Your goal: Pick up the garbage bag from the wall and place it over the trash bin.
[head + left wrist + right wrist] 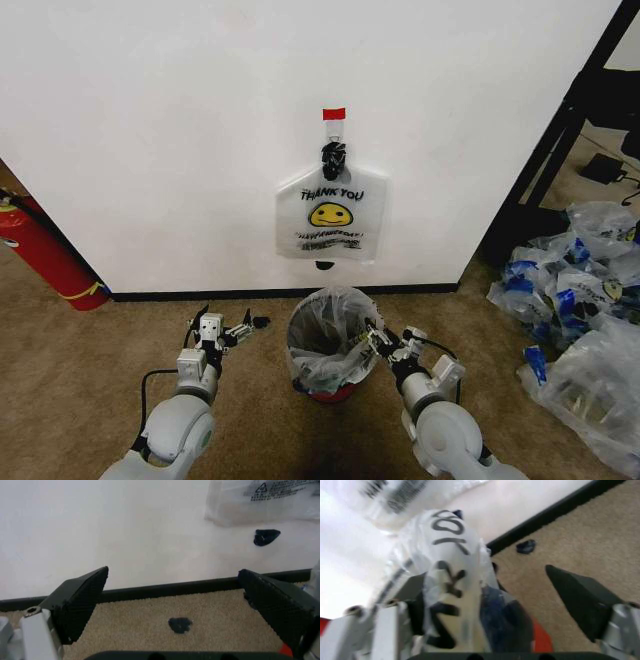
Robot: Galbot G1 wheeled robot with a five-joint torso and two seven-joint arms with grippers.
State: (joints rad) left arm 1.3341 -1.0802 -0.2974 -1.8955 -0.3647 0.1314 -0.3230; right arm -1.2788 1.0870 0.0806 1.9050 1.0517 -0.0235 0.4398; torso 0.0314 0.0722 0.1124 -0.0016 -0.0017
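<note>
The left gripper hangs low over the carpet to the left of the trash bin, its jaws spread wide with nothing between them; in its wrist view the two dark ribbed pads frame only carpet, the black baseboard and a small dark spot on the floor. The right gripper sits at the bin's right rim, jaws likewise apart, and its wrist view shows one finger pressed against or just beside printed plastic draped at that rim; whether the finger is inside the film or only against it cannot be told. The bin already wears a clear liner bearing black print, which is probably why the right gripper is there, at the plastic's edge. The garbage bag hangs on the wall directly above the bin, caught by its bunched handles on a hook under a red tape mark, smiley and "THANK YOU" facing outward, untouched by either gripper. Any blue patches near its handles are lost in the dark knot. A red fire extinguisher leans at the left, cut off by the frame, and a heap of clear bags lies at the right, also running off the edge.
</note>
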